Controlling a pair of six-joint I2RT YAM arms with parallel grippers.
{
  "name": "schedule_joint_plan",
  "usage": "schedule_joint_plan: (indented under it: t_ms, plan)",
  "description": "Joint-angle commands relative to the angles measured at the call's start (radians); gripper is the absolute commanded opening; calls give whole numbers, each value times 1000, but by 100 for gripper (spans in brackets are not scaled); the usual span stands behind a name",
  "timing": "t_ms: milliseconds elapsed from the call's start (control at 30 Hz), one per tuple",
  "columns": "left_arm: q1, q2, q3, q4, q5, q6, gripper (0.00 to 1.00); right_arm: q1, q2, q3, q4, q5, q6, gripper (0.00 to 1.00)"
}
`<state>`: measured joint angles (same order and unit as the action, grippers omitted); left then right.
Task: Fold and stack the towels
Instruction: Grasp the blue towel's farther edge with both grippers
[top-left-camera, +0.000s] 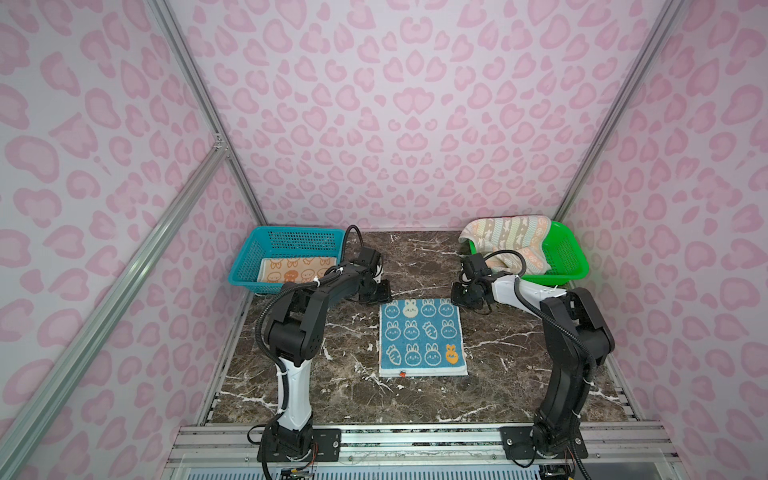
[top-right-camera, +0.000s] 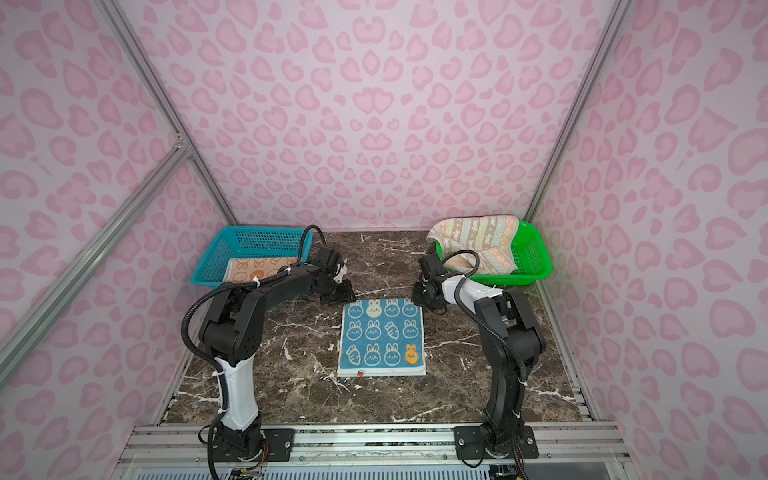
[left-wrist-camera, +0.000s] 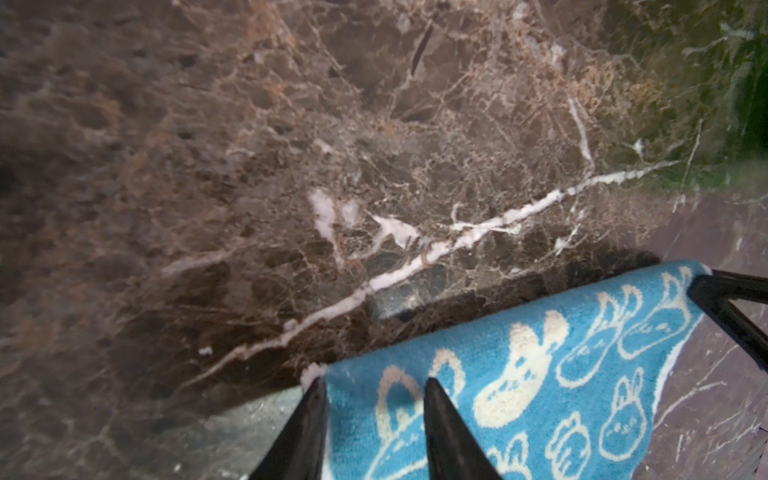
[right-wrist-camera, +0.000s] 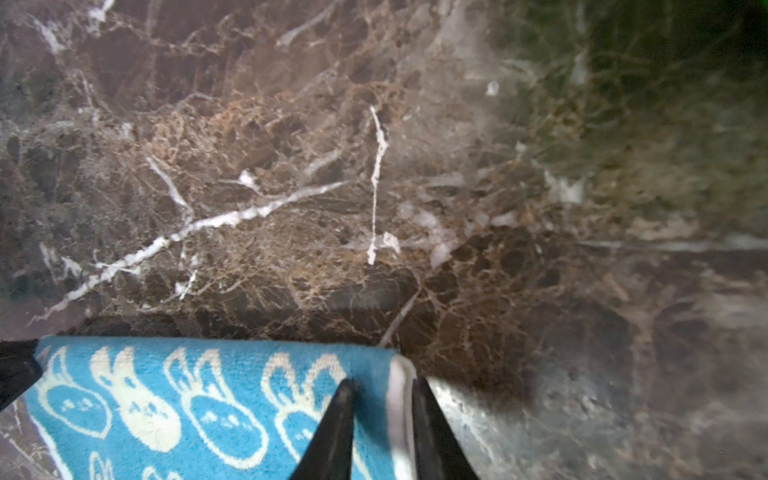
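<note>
Fingers (left-wrist-camera: 309, 428) of left gripper (left-wrist-camera: 374, 384) and right gripper (right-wrist-camera: 383, 383) sit slightly apart astride far corners of the blue bunny towel (top-left-camera: 422, 336), flat on the marble table (top-left-camera: 519, 374); grip unclear. Both corners should lift evenly.

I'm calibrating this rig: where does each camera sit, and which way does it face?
Both top views: high above the arms' bases, facing down and toward the back wall; they take in the table, blue towel, blue basket and green basket; left arm and right arm show whole.
Left wrist: on the left arm, facing past the left gripper onto the blue towel's corner; two fingers show.
Right wrist: likewise, past the right gripper onto the other corner.
Shared: both wrist views see the blue towel's same edge.
</note>
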<state>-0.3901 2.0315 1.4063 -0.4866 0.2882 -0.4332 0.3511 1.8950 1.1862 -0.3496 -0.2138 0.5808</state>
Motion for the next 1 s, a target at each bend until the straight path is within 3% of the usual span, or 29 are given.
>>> schedule_joint_plan:
  t_ms: [0, 200, 367, 500, 667, 967]
  plan:
    - [-1, 11, 11, -34, -1, 17, 39, -1, 9, -16, 38, -13, 10, 24]
    - [1, 12, 6, -52, -31, 22, 39, -1, 15, -11, 44, -13, 2, 22]
    - [6, -15, 9, -45, -65, 6, 52, -2, 12, -15, 46, -4, -9, 26]
    - [12, -8, 21, -34, -61, -1, 53, -6, 23, -16, 53, -14, -10, 26]
    - [13, 46, 54, -36, -25, -8, 44, -6, 30, -14, 64, -22, -12, 24]
    - [13, 64, 45, -29, 11, -18, 18, -9, 29, -11, 59, -23, -29, 14]
